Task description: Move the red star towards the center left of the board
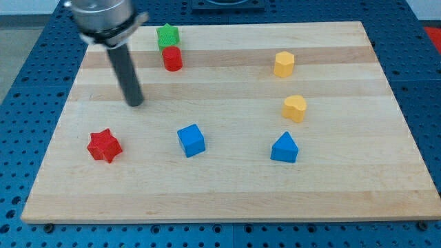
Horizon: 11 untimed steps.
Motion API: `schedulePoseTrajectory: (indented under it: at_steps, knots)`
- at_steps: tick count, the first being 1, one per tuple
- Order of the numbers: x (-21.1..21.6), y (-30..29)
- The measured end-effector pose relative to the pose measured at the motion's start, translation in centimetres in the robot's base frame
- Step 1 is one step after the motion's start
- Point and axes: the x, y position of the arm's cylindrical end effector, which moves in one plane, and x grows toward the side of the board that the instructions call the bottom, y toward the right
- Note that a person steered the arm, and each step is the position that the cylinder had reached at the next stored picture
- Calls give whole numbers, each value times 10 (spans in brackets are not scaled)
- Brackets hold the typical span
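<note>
The red star (104,145) lies at the view's lower left of the wooden board (227,193). My tip (135,103) rests on the board above and a little to the right of the red star, well apart from it. A red cylinder (172,59) and a green star (167,35) sit near the view's top, right of the rod.
A blue cube (191,140) sits right of the red star. A blue triangular block (284,148) lies further right. A yellow hexagonal block (284,64) and a yellow heart (295,108) are on the view's right. A blue pegboard surrounds the board.
</note>
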Motion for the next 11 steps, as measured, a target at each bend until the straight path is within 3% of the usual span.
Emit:
schedulePoseTrajectory:
  at_steps: [3,4,5,8,10,11]
  knots:
    - [155,-51]
    - [172,-55]
    - [167,-42]
    - [52,-9]
    - [85,10]
    - [66,35]
